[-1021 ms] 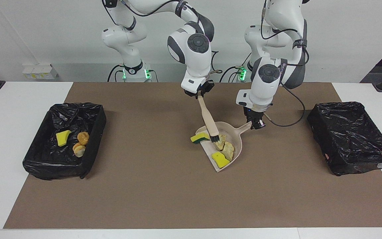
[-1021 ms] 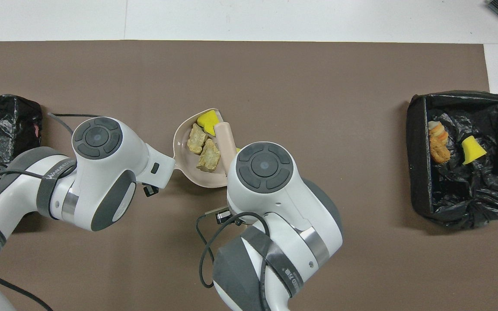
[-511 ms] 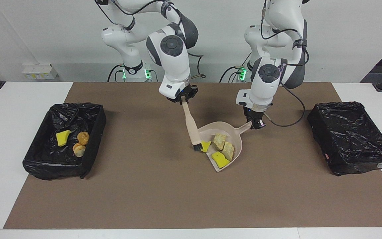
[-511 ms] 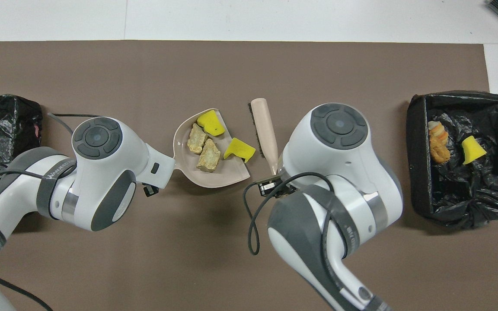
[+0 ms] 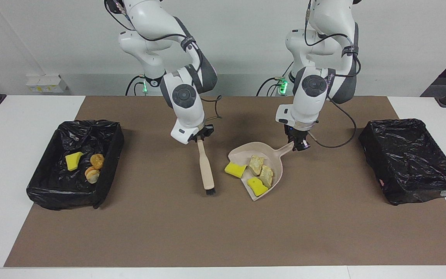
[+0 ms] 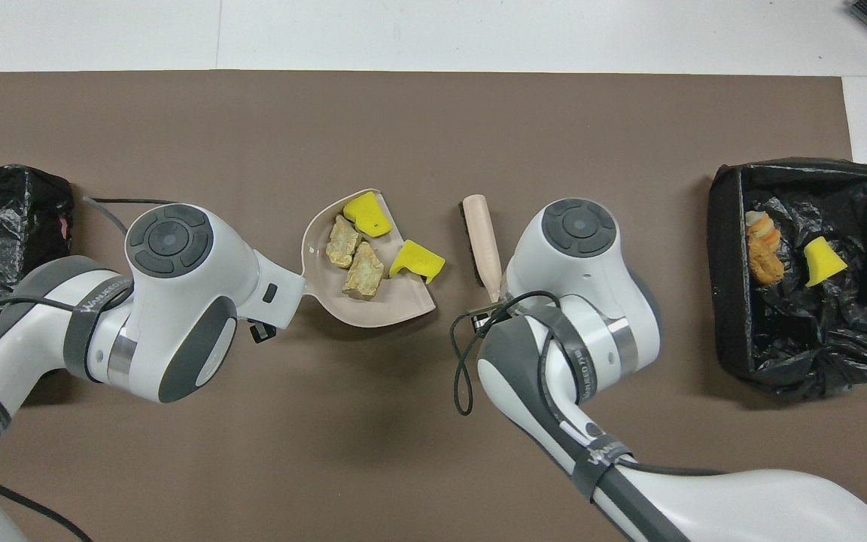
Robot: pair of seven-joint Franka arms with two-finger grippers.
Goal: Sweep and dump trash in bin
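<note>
Counter point(image 5: 33, 116): white, brown mat point(image 5: 168, 232) across its middle; lined bin point(image 5: 103, 170) at each end
Trash: four lumps on dustpan point(image 5: 275, 157) mid-mat; three in right-end bin
Left end effector point(image 5: 299, 145): clamps dustpan handle
Right end effector point(image 5: 199, 135): clamps brush point(image 5: 206, 170)
Risk: yellow sponge point(image 5: 234, 169) straddles dustpan lip; lifting could spill it

Two white robot arms with glossy, rounded shells and dark grey joint bands. Each wrist housing carries a round dark grey cap with a ring of segmented recesses. Black cables run loosely along the links and loop near the wrists. Grey straps with small white lettering wrap the forearms. Green lights glow at both bases. The end tooling is black and compact.
</note>
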